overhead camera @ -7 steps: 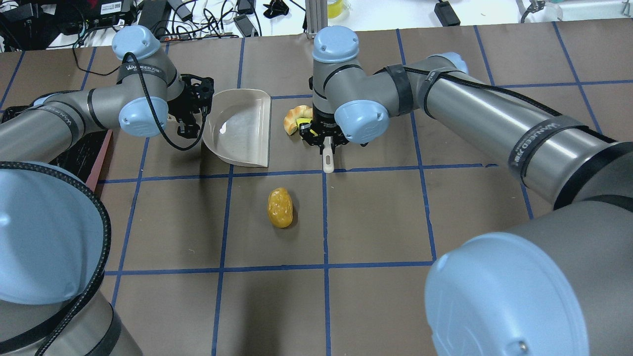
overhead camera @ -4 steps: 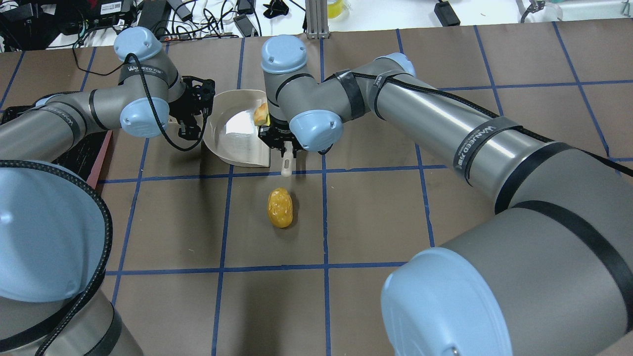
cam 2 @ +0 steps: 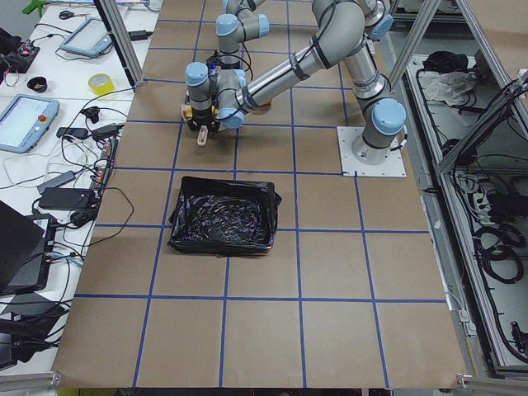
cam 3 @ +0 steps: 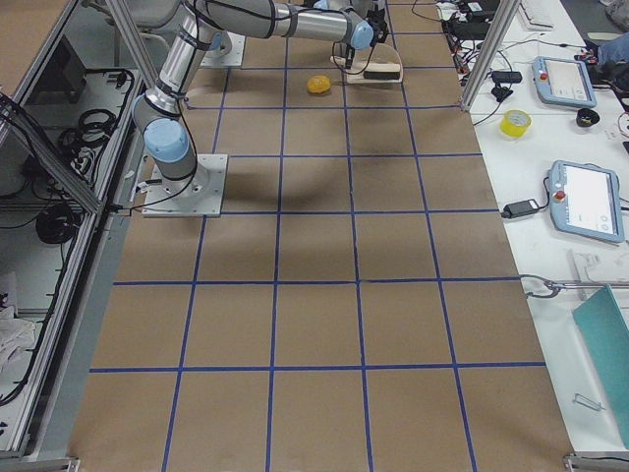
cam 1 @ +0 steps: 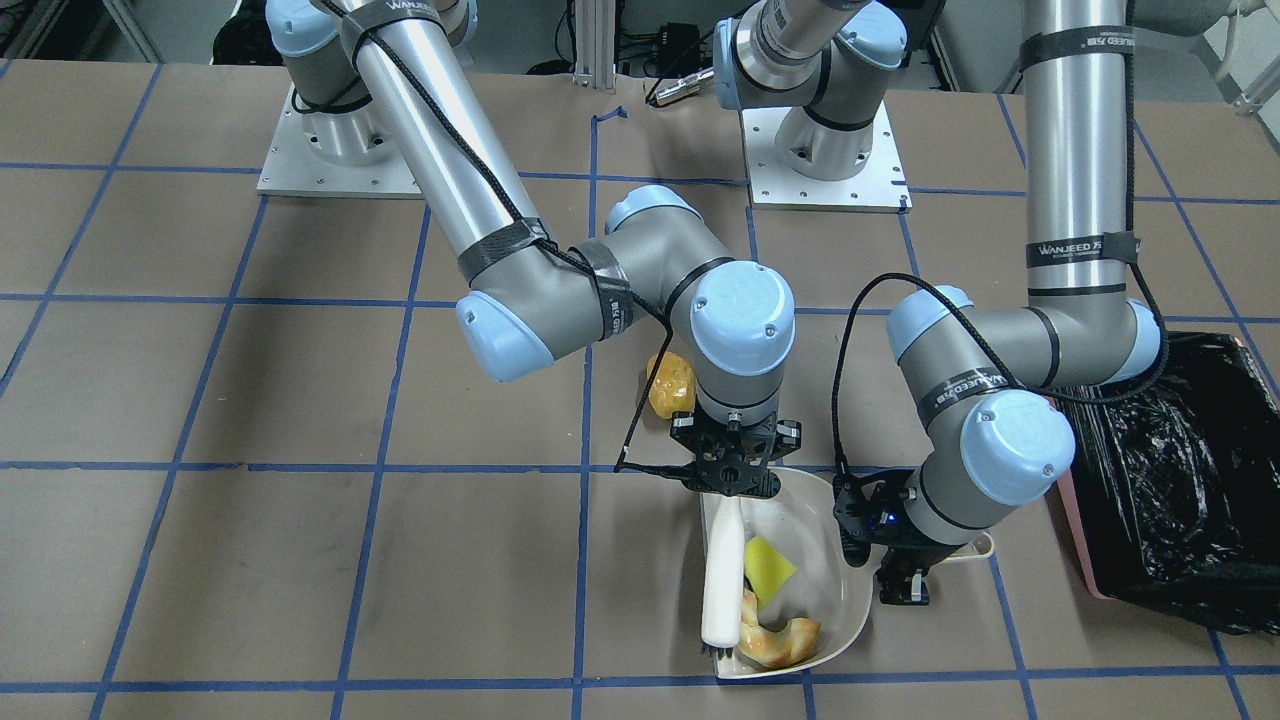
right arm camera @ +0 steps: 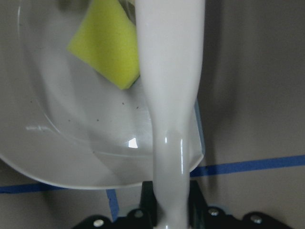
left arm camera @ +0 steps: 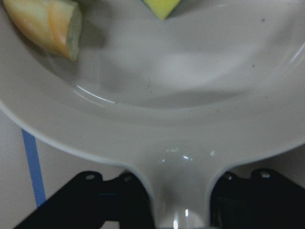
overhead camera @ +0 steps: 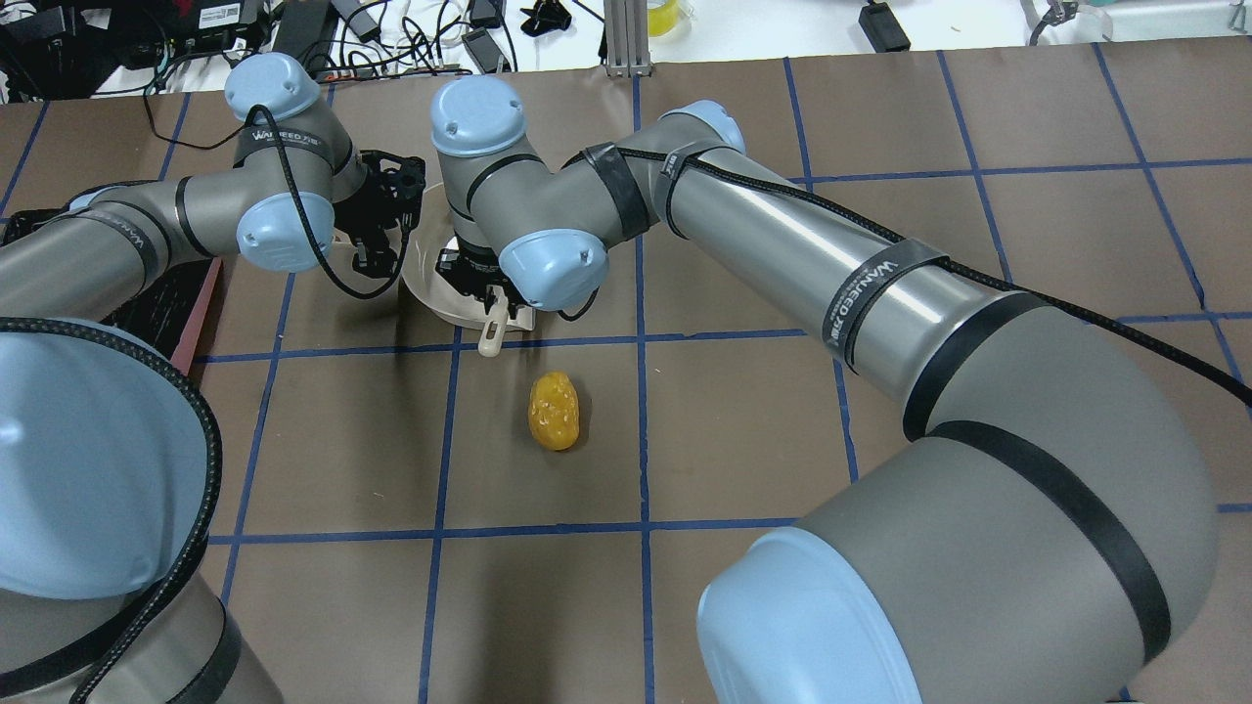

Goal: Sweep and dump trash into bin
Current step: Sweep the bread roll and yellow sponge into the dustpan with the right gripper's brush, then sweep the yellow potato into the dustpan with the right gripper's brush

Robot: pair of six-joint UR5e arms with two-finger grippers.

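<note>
The cream dustpan (cam 1: pixel 832 590) lies on the table with the golden croissant (cam 1: pixel 778 640) and the yellow-green wedge (cam 1: pixel 768 568) inside it. My left gripper (cam 1: pixel 905 560) is shut on the dustpan's handle (left arm camera: pixel 178 191). My right gripper (cam 1: pixel 728 478) is shut on the cream brush (cam 1: pixel 722 580), which lies along the pan's open edge beside the wedge (right arm camera: pixel 107 45). The yellow-brown potato (overhead camera: pixel 554 411) lies alone on the table, just off the pan. The pink bin (cam 1: pixel 1075 545) with its black bag (cam 1: pixel 1170 470) stands beside my left arm.
In the overhead view my right arm covers most of the dustpan (overhead camera: pixel 430 293). Cables and devices lie along the table's far edge (overhead camera: pixel 391 39). The two arm bases (cam 1: pixel 825 160) stand on the robot's side.
My right arm has moved left with the brush and pushed the croissant and the wedge into the dustpan. My left arm and the potato have stayed put.
</note>
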